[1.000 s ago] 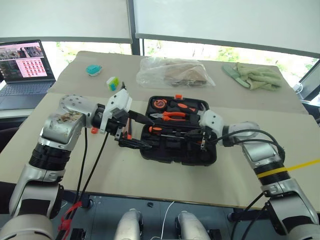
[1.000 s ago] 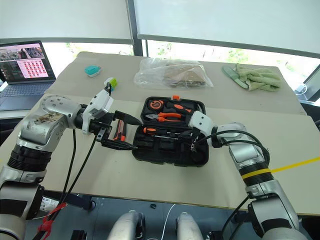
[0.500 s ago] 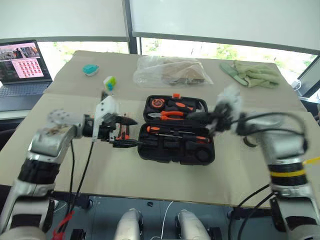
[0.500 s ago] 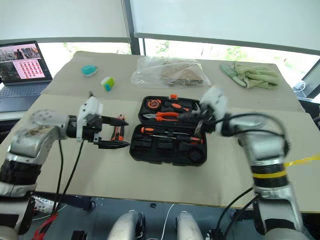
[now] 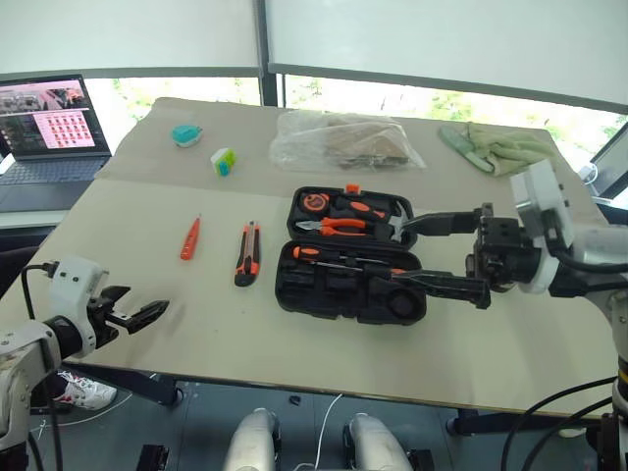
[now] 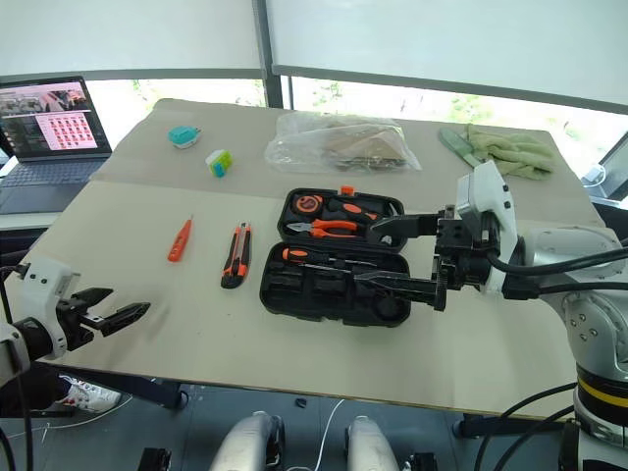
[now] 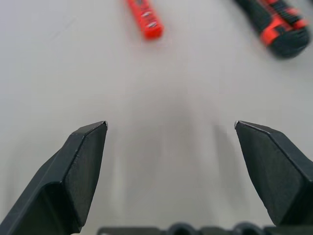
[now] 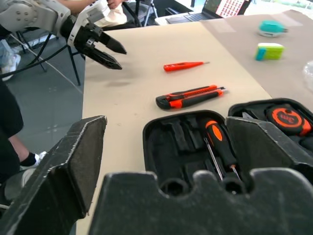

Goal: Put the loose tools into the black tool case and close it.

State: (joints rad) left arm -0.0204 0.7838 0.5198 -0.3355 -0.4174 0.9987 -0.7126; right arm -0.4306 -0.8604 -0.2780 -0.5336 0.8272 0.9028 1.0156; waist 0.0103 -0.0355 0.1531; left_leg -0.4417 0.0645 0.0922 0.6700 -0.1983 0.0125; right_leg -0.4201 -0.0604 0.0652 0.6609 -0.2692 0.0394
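The black tool case (image 5: 349, 255) lay open in the middle of the table (image 5: 294, 343), with its lid part on the far side and its tray part on the near side. Two loose tools were outside it, on the table to its left: the utility knife (image 5: 246, 254) just beside the case, and the orange tester pen (image 5: 190, 237) a little further left.

The left tool (image 5: 137, 316) hovered near the front left edge of the table, open and empty, well apart from both tools. The right tool (image 5: 440, 253) stood above the right part of the case, its two black fingers wide apart and holding nothing.

The step in hand seemed to be to fetch the next loose tool, probably with the left arm, because both tools lay on its side. To do it well, I think the left tool should come over the tester pen or the knife with its fingers across the thin body, not along it, and close at the middle so that the piece does not tip. The right tool should stay away from the lid.

Inside the case, the lid part held a small round tape (image 5: 312, 202), pliers with orange handles (image 5: 335, 227) and another orange-and-black piece. The tray part held a screwdriver with an orange grip (image 5: 329, 258), and several moulded slots looked empty.
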